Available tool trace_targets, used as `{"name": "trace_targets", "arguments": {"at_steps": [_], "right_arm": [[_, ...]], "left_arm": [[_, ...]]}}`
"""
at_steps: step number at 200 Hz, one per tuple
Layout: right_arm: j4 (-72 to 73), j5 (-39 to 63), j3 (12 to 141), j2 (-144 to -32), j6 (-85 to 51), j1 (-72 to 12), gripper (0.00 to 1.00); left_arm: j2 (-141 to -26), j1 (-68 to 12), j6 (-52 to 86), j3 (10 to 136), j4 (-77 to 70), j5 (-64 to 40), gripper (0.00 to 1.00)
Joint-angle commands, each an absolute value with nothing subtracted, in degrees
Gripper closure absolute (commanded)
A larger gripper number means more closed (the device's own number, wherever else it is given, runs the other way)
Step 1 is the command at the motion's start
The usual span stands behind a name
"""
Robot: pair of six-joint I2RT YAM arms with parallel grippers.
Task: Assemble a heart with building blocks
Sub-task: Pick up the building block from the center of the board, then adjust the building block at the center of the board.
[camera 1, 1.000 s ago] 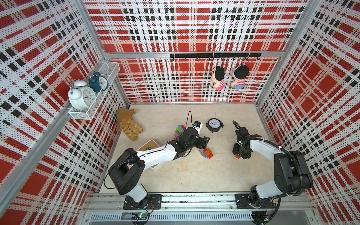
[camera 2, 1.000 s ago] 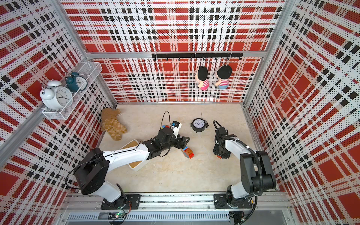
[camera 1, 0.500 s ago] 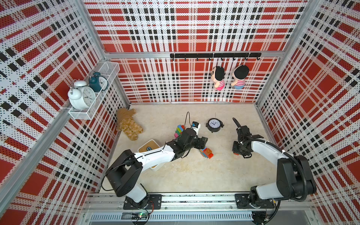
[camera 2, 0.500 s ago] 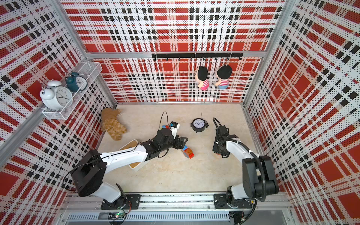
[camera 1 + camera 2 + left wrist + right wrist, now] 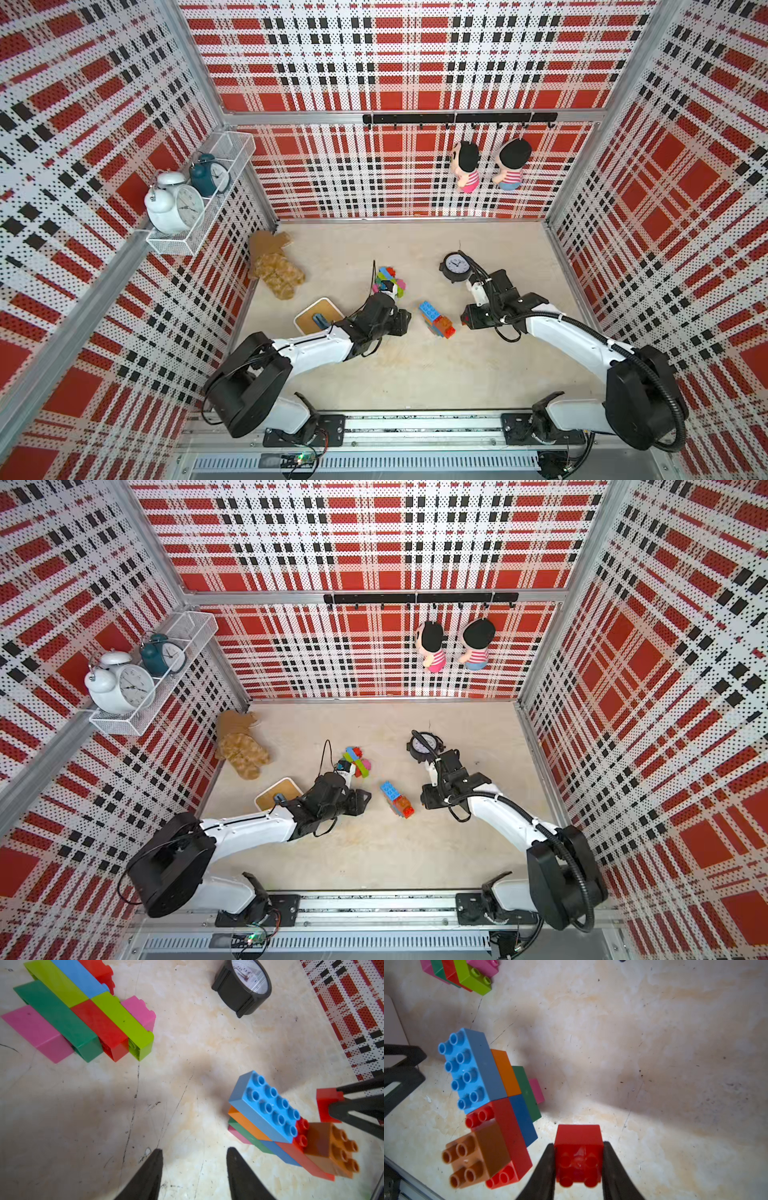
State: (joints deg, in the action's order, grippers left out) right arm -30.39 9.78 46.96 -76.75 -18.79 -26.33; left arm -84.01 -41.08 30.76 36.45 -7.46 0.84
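Near the middle of the beige tabletop (image 5: 415, 374), between the two arms, a part-built stack of bricks (image 5: 435, 320): a long blue brick outermost, with orange, green, pink, red and brown pieces joined to it. Same stack of bricks (image 5: 483, 1084) plain in the right wrist view, and again (image 5: 270, 1109) in the left wrist view. Just beside it, on the right arm's side, the right gripper (image 5: 579, 1147), clamped tight on a small red block (image 5: 578, 1133); block close to the stack but apart from it, and held up off the table. On the opposite side, the left gripper (image 5: 194, 1149), jaws parted with only bare table between them, gripping nothing, near the stack without touching. Farther back, beyond the left gripper, a second flat cluster of bricks (image 5: 83, 1016) in pink, green, red, lime and blue. Toward the rear, a small black clock (image 5: 456, 267), well apart from the stack.
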Motion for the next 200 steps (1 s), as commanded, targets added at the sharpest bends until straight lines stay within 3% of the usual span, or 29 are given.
{"name": "trace_targets", "arguments": {"at_steps": [1,200], "right_arm": [[-29.3,11.9,46.4,-76.7,-16.4,-27.9,1.0],[-29.8,18.8,44.0,-75.4,-16.5,-37.4,1.0]], "left_arm": [[-87.3,-40.5,30.7,40.2,-8.5,-0.2,0.48],[-102.5,-40.4,27.8,54.8,-9.1,-5.1,0.52]]}}
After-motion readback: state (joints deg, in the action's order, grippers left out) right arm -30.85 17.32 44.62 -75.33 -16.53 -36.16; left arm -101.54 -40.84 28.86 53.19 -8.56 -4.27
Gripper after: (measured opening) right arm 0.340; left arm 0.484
